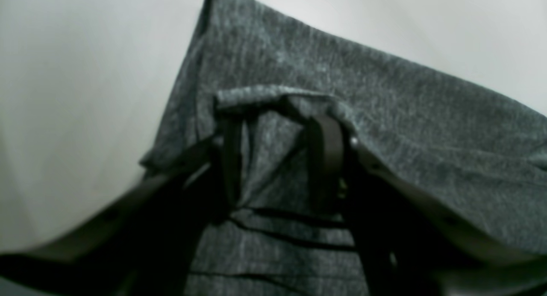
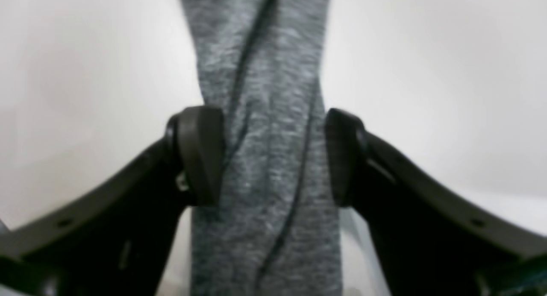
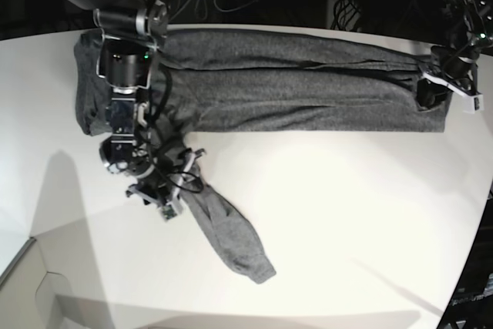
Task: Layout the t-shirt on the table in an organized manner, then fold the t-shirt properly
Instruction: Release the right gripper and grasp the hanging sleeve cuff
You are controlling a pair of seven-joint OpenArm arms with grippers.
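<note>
On the left wrist view, the left gripper has its fingers part-closed on a bunched fold of the t-shirt; a small lip of grey knit is pinched between them and stands up above the tips. More cloth spreads behind and below the fingers, over the white surface. Focus is soft.

From the right wrist view, the right gripper stands wide, its two dark fingers either side of a narrow, creased band of the t-shirt. The pads sit just at the band's edges; whether they press it cannot be told. White surface shows on both sides.

Across the base view, the t-shirt lies stretched along the far side of the surface, its body folded into a long band. One sleeve trails towards the near edge. The right gripper is at the root of that sleeve, on the view's left. The left gripper is at the shirt's end on the view's right, holding the corner. No containers are present.
</note>
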